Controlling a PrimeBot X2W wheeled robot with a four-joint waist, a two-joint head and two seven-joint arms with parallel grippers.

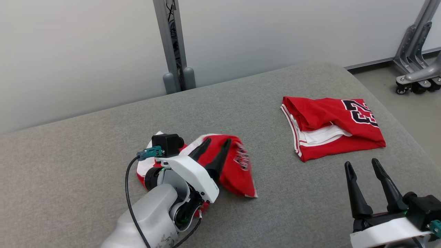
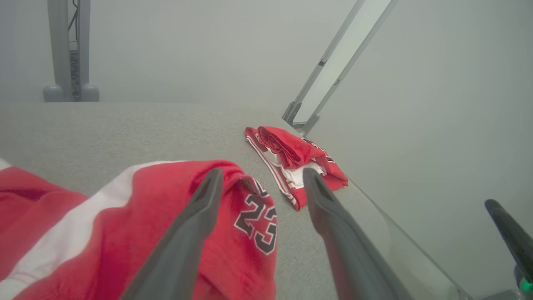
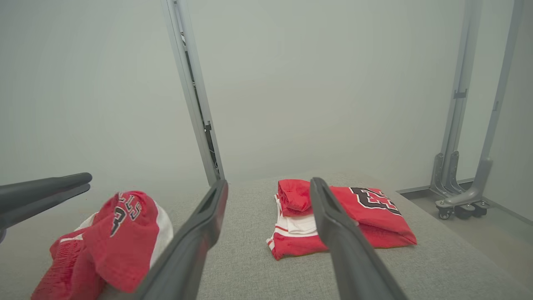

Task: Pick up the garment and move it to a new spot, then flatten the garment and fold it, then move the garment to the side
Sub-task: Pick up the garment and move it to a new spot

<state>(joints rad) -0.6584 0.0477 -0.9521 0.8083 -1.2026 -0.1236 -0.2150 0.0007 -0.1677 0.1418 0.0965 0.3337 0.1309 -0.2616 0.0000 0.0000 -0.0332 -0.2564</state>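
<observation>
A: Check the left hand (image 1: 217,140) first: spread wide over the crumpled garment (image 1: 237,179), pinching nothing.

B: And place that garment: near left on the grey surface (image 1: 86,144), bunched in a heap, well apart from the folded jersey (image 1: 327,117) at the far right.

A: Looks due for flattening, then. Find a hem or corner at the edge of the heap, go in low, pinch one layer only.

B: Bring in the right hand (image 1: 361,163) too: spread and empty at the near right. Take an opposite corner and pull apart evenly.

A: Avoid grabbing the middle of the bunch; risks dragging folds along instead of opening them.

B: Keep clear of the folded jersey while spreading.
</observation>
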